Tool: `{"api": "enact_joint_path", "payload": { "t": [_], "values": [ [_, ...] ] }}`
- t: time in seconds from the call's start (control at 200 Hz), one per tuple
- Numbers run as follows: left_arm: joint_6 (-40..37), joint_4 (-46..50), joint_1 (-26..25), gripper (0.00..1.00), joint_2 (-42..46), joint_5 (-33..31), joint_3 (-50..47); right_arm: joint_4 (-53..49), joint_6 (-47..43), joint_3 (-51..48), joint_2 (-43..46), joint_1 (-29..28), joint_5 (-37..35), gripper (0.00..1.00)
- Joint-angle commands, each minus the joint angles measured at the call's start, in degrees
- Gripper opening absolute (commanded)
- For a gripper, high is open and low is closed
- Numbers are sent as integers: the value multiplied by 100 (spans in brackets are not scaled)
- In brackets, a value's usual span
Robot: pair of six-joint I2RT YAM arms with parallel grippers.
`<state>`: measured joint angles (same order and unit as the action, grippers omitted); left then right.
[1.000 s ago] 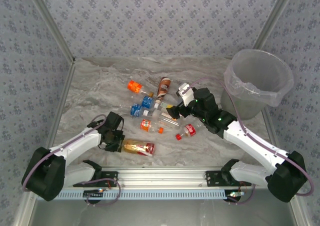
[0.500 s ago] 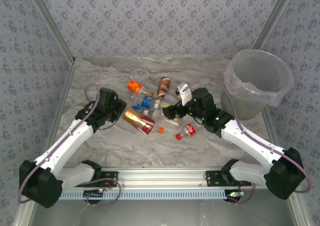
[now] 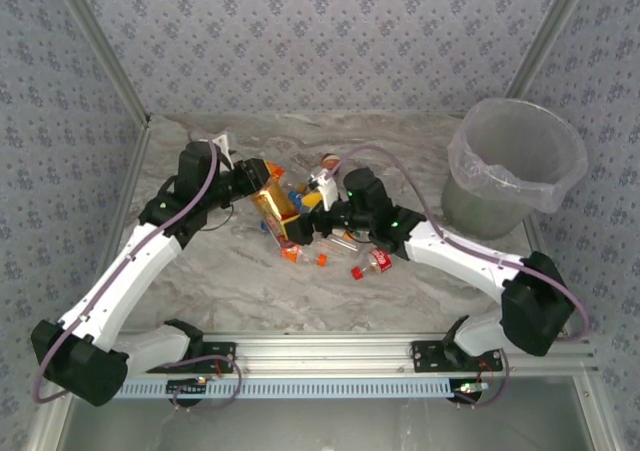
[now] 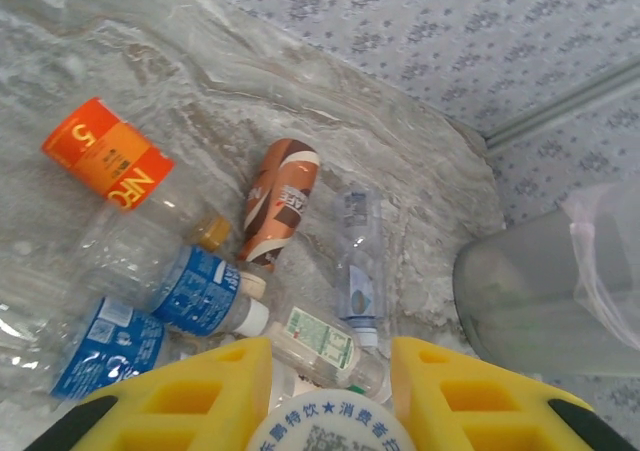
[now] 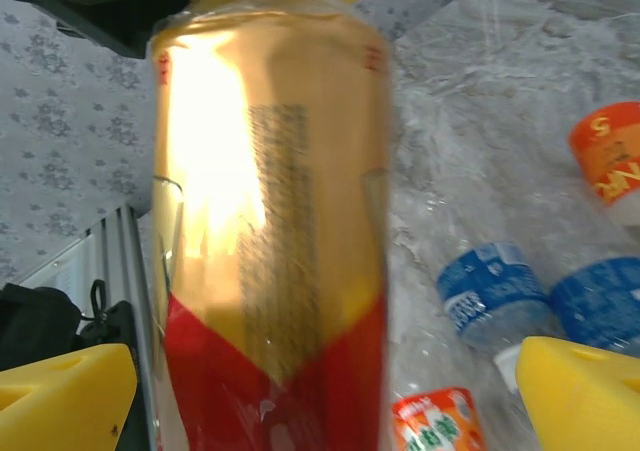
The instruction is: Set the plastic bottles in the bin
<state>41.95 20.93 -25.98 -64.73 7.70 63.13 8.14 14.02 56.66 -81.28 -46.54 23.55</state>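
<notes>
Barely begun, we judge — left fingers [image 4: 190, 396] clamp the gold bottle [image 3: 272, 206], right fingers [image 5: 585, 391] gape wide either side of it; loose bottles [image 3: 378, 259] lie at four o'clock, the bin [image 3: 500, 211] at three, seemingly unfilled.

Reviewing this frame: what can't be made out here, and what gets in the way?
- Right wrist: the gold bottle has label print that is blurred and washed out by glare. Whether the open right gripper touches it is hard to tell.
- Left wrist: the same bottle, held by the left gripper, is cut off by the bottom edge.
- Top external: whether the bin holds any bottles cannot be told. Its bag and hazy wall veil the inside.
</notes>
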Motion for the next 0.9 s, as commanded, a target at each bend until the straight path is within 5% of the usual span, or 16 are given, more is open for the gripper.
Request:
{"api": "enact_joint_path", "payload": {
  "t": [0.0,0.245,0.62,0.715,0.8,0.895],
  "values": [
    [-282,-348,-50,0,-47,292,217,322,267,284,-298,-134,-121,100],
    [-293,-382,-135,0,-172,315,279,29,-12,700,-809,-543,-567,99],
    [-341,-326,-136,0,-185,336,357,-353,-122,757,-813,-531,-784,68],
    [-328,-318,-136,27,-175,325,375,-443,-163,759,-743,-506,-848,66],
    [-365,-297,-136,40,-154,384,405,-465,-163,731,-672,-461,-857,64],
    [-346,-161,-127,86,-105,390,492,-539,-195,723,-606,-406,-877,64]
  ]
}}
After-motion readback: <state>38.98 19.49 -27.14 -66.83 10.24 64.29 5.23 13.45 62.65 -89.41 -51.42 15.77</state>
